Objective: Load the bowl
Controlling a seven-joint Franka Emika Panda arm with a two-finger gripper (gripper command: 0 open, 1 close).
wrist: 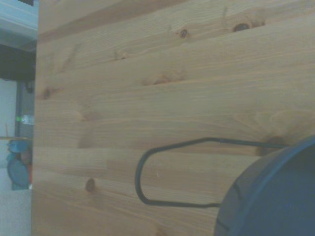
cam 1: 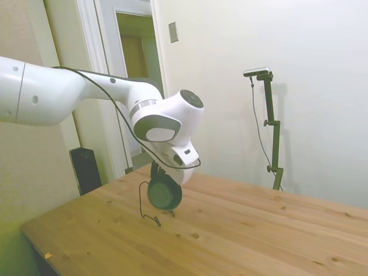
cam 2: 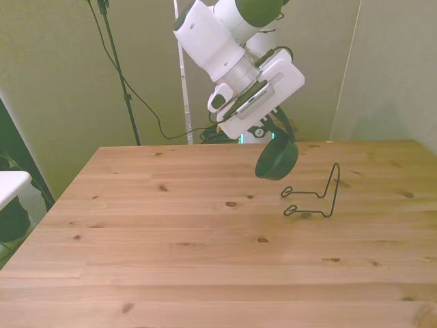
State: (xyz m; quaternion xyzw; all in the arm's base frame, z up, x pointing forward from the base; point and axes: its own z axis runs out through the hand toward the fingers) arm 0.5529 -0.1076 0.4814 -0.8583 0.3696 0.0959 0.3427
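My gripper (cam 2: 279, 135) is shut on the rim of the dark green bowl (cam 2: 276, 161) and holds it in the air, tipped on its side a little above the wooden table (cam 2: 171, 239). The thin black wire rack (cam 2: 332, 191) stands on the table just beyond the bowl, toward the front view's right. From the side, the bowl (cam 1: 164, 193) hangs under the gripper (cam 1: 156, 171) with the rack's wire (cam 1: 141, 201) right beside it. Up close in the wrist view, the bowl's dark rim (wrist: 270, 196) overlaps one loop of the rack (wrist: 137, 177).
A dark box (cam 1: 86, 169) stands on the floor past the table's far edge in the side view. A white object (cam 2: 10, 184) juts in at the front view's left edge. Cables hang behind the table.
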